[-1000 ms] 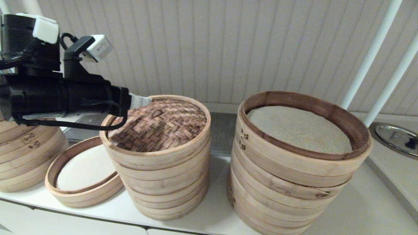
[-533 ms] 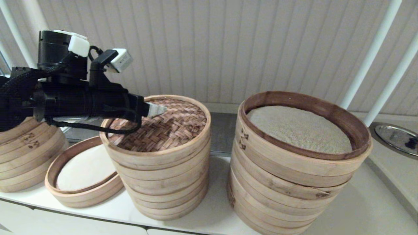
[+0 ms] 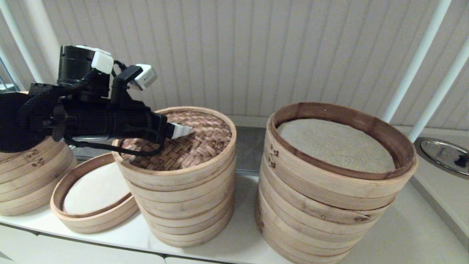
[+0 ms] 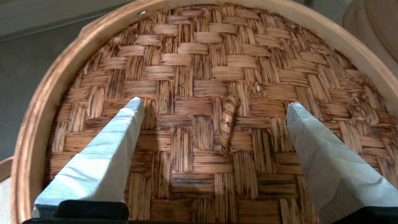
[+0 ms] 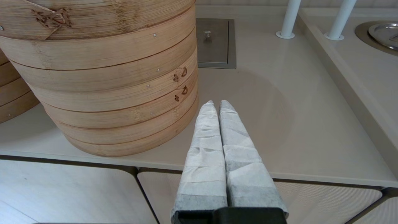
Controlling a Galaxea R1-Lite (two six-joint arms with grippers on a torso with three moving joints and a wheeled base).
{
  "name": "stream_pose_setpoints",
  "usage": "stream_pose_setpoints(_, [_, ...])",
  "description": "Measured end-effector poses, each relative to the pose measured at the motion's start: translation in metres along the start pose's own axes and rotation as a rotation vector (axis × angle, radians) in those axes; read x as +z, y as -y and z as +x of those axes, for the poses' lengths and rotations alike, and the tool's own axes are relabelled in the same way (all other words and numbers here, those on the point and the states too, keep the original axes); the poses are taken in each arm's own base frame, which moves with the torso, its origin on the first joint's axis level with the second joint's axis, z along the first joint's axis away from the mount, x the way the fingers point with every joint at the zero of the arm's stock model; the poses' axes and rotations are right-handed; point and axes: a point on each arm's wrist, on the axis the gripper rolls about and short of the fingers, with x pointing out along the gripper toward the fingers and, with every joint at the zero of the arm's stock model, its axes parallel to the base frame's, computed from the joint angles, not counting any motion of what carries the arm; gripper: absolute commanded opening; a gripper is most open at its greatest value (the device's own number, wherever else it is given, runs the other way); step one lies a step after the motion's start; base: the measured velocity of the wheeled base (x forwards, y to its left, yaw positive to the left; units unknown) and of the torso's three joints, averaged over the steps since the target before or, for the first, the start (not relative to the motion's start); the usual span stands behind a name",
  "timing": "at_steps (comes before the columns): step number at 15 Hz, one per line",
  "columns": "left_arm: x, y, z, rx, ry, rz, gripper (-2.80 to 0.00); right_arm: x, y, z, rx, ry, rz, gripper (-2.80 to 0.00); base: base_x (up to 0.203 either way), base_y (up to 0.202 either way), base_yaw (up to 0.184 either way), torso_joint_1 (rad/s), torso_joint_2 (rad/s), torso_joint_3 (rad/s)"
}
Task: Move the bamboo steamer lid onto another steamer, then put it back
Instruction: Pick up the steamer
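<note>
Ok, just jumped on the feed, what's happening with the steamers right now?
The left gripper is open above the bamboo steamer lid, fingers either side of its centre loop handle, not yet gripping. The lid sits on the tall stack; the shallow steamer ring beside it is uncovered. The right gripper is shut, parked by the wider stack.

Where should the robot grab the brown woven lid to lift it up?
Best by the small twisted loop handle at the middle of the round reddish-brown woven bamboo lid, coming from above. The lid sits sunk inside its pale rim, so the edge offers little to pinch, while the loop stands up from the weave. The left gripper is open, one finger on each side of it.
</note>
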Motion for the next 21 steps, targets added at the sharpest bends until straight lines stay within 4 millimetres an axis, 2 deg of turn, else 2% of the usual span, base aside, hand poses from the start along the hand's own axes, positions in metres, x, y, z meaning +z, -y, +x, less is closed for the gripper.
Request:
stream_pose_setpoints(2, [0.0002,-0.0003,0.0017,0.005,0.003,0.001,0.00,0.0000,0.0000,0.0000,0.000,0.000,0.000,-2.80,0.000,0.000,0.000,0.000,0.00,0.000])
stream_pose_setpoints(3, [0.0005,-0.0005,0.0022,0.008,0.004,0.001,-2.80,0.0000,0.0000,0.0000,0.000,0.000,0.000,-2.80,0.000,0.000,0.000,0.000,0.00,0.000])
stream_pose_setpoints(15, [-0.0046,-0.0025,0.0080,0.014,0.015,-0.003,-2.80,0.0000,0.0000,0.0000,0.000,0.000,0.000,-2.80,0.000,0.000,0.000,0.000,0.00,0.000])
stream_pose_setpoints(21, [0.0002,-0.0077,0.0035,0.044,0.031,-0.011,-2.80,0.0000,0.0000,0.0000,0.000,0.000,0.000,-2.80,0.000,0.000,0.000,0.000,0.00,0.000])
